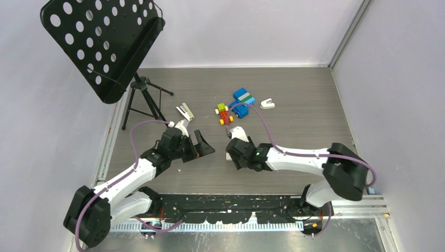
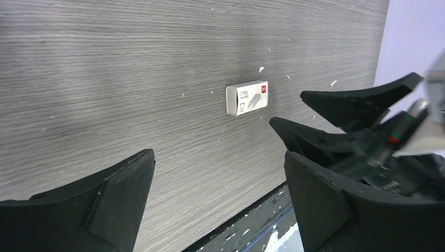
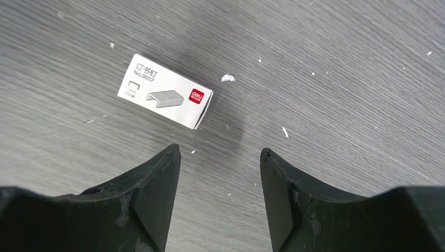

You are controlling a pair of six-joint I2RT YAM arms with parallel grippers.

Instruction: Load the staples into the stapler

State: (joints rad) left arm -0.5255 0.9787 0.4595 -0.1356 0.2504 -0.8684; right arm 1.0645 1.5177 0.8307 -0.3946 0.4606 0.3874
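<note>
Closest to my right wrist camera are the right gripper's (image 3: pixel 220 149) two black fingers. They stand apart with only bare table between them, so it is open and holds nothing. Just past the fingertips, toward the left one, a small white staple box (image 3: pixel 165 98) with a red logo lies flat on the wood-grain table (image 1: pixel 304 105), slightly askew and touching neither finger.

The stapler (image 1: pixel 184 111) is not in either hand. In the overhead view it lies on the table beyond the left arm's wrist, angled, close beside the left gripper but well apart from the right one. Just to its left is a foot of the black tripod (image 1: pixel 142 100) that carries the perforated music stand (image 1: pixel 99 42). To its right sit a small yellow, green and red toy car (image 1: pixel 224 113), then a cluster of blue blocks (image 1: pixel 242 100). Further right lies a white claw-shaped piece (image 1: pixel 267 103).

The left gripper (image 2: pixel 218 154) is spread wide and empty, its fingers framing bare table in my left wrist view. That view also shows the same box lying ahead, with the right gripper's fingers reaching in from the right near it. From above, both grippers point toward each other near the middle of the table.
</note>
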